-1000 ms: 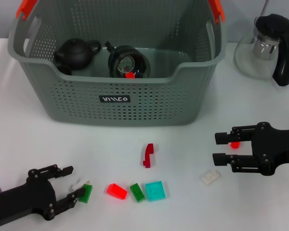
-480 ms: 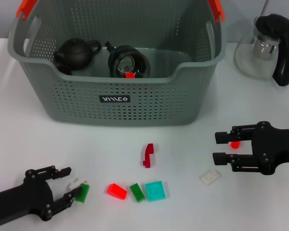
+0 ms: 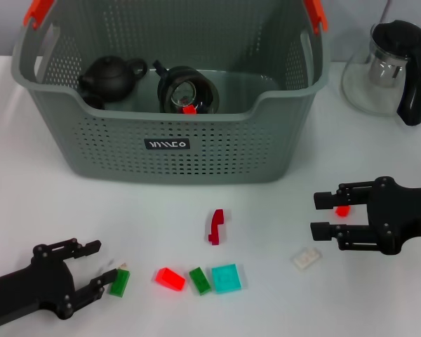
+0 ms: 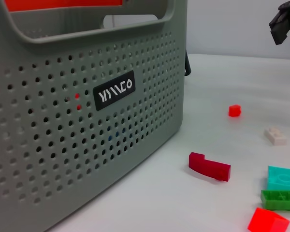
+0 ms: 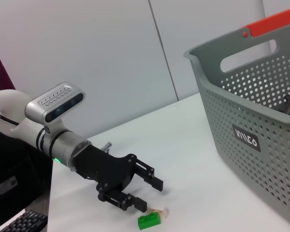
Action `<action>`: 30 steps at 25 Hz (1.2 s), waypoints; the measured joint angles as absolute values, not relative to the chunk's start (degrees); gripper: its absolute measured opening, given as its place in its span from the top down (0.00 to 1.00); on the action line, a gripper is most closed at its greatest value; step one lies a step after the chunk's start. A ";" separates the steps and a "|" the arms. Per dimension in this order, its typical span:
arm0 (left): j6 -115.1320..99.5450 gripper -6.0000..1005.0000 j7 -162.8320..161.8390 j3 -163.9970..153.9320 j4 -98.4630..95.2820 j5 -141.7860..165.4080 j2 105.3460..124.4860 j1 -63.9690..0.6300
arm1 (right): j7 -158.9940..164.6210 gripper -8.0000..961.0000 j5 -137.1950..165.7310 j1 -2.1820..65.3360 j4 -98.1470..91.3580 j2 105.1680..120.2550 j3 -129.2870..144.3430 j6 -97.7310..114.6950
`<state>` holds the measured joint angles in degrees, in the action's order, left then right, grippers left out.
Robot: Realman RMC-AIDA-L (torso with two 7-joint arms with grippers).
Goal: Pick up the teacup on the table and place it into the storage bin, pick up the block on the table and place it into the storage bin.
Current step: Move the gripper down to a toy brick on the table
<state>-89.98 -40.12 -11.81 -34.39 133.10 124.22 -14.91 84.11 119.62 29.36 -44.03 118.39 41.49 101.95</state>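
Observation:
The storage bin [image 3: 217, 151] stands at the back of the table, also seen in the left wrist view [image 4: 87, 125] and the right wrist view [image 5: 261, 130]. No teacup shows on the table; a black teapot [image 3: 112, 76] and a dark glass vessel [image 3: 186, 91] lie inside the bin. Loose blocks lie in front of it: dark red [image 3: 215, 226], red [image 3: 170, 278], green [image 3: 200, 280], teal [image 3: 224, 278], white [image 3: 306, 258]. My left gripper [image 3: 105, 263] is open at the near left, a green block [image 3: 119, 282] just off its lower fingertip. My right gripper [image 3: 314, 216] is open well above a small red block [image 3: 342, 209].
A glass kettle with a black handle [image 3: 396, 70] stands at the back right. A tiny white piece [image 3: 119, 267] lies by the left fingertips. Bare white tabletop [image 3: 42, 203] lies between the bin and the left arm.
My left arm has drawn back toward the near-left corner, and the green block by it has shifted slightly the same way. The right arm has not moved.

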 joint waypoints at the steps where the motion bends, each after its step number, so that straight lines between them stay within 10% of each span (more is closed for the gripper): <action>1: -90.02 0.47 -40.12 -11.70 -34.39 133.09 124.21 -14.92 | 84.11 0.38 119.62 29.36 -44.03 118.37 41.48 101.95; 30: -87.38 0.55 -40.22 -12.04 -33.16 133.51 124.29 -15.58 | 84.11 0.38 119.62 29.45 -43.97 118.39 41.48 101.77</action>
